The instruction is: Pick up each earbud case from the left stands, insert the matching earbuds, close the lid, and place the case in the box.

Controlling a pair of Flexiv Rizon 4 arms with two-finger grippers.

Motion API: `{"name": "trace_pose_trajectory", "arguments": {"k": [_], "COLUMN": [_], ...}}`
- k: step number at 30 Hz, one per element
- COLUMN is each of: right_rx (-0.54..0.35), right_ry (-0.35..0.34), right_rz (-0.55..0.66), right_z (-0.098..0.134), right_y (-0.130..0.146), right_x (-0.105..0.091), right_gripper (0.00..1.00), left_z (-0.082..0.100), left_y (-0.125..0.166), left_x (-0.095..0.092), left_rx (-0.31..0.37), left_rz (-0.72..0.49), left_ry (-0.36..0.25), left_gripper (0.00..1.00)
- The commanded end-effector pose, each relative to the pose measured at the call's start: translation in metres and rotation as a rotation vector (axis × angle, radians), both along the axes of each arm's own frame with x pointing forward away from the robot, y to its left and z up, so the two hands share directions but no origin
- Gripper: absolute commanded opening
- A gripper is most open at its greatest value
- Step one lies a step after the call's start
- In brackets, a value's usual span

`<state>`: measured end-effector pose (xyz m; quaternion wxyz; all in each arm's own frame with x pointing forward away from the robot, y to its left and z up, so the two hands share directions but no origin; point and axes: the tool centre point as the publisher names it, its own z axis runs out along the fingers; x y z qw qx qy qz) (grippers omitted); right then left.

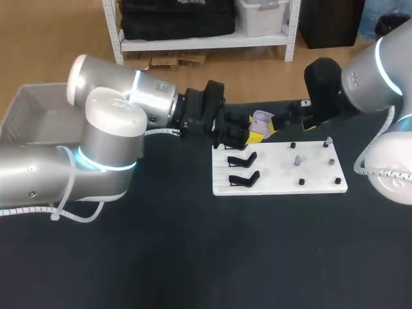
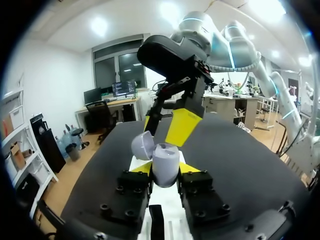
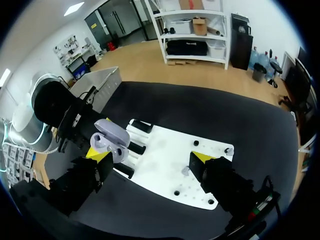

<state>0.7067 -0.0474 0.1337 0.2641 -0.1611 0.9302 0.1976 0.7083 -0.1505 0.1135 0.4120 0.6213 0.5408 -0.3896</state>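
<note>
a grey box (image 1: 32,109) sits at the far left of the dark tabletop (image 1: 193,257). the left arm comes in past it, and the left tool (image 2: 166,172) is clamped on a lavender earbud case (image 1: 261,118). its yellow tips press the case's body from both sides and hold it up off the tabletop, above the back left corner of a white board (image 1: 283,175). the case's lid (image 2: 142,145) stands swung open. three empty black stands (image 1: 243,168) lie on the left part of the board. further right are small black pegs and a small grey piece (image 1: 297,159), too small to tell apart. the right tool (image 3: 150,157) hangs over the board with its fingers spread wide, one yellow tip just beside the case, gripping nothing.
</note>
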Motion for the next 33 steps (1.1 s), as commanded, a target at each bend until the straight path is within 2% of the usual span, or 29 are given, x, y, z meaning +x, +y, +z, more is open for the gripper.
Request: {"name": "trace_pose_trajectory", "arguments": {"k": [1,5,8,9,13,14,15,16,17,18,23,30,33], "right_rx": [-0.066,-0.156,-0.249,-0.255,-0.314,-0.324,-0.331,-0.367,-0.436,-0.514,-0.514,-0.514,-0.496], "right_ry": [-0.014,-0.032,-0.023,-0.02,-0.012,-0.009,-0.013,-0.02,-0.018,-0.049,-0.049,-0.049,-0.006], "right_rz": [-0.029,-0.081,-0.101,-0.102,-0.121,-0.13,-0.129,-0.151,-0.183,-0.183,-0.183,-0.183,-0.2], "right_z": [0.005,0.008,0.007,0.007,0.002,0.0,-0.003,-0.005,-0.008,-0.012,-0.012,-0.012,-0.034], "right_y": [-0.008,-0.03,-0.046,-0.051,-0.07,-0.074,-0.079,-0.083,-0.088,-0.092,-0.092,-0.092,-0.097], "right_x": [-0.003,-0.005,-0.005,-0.005,-0.005,-0.005,-0.004,-0.004,-0.003,-0.001,-0.001,-0.001,0.004], "right_gripper": [1.0,1.0,1.0,1.0,1.0,1.0,1.0,1.0,1.0,1.0,1.0,1.0,1.0], "left_z": [-0.004,-0.001,0.005,0.008,0.018,0.02,0.022,0.024,0.026,0.029,0.039,0.057,0.063], "left_y": [0.005,0.011,0.013,0.014,0.017,0.017,0.017,0.018,0.019,0.019,0.021,0.025,0.026], "left_x": [-0.002,0.004,0.008,0.009,0.01,0.01,0.01,0.01,0.009,0.009,0.009,0.011,0.011], "left_rx": [-0.023,-0.119,-0.183,-0.209,-0.251,-0.23,-0.238,-0.246,-0.253,-0.257,-0.281,-0.305,-0.304], "left_rz": [0.011,0.052,0.081,0.085,0.087,0.098,0.098,0.095,0.091,0.09,0.102,0.103,0.105], "left_ry": [0.018,0.071,0.096,0.107,0.118,0.115,0.114,0.117,0.122,0.122,0.135,0.109,0.102], "left_gripper": [0.0,0.0,0.0,0.0,0.0,0.0,0.0,0.0,0.0,0.0,0.0,0.0,0.0]}}
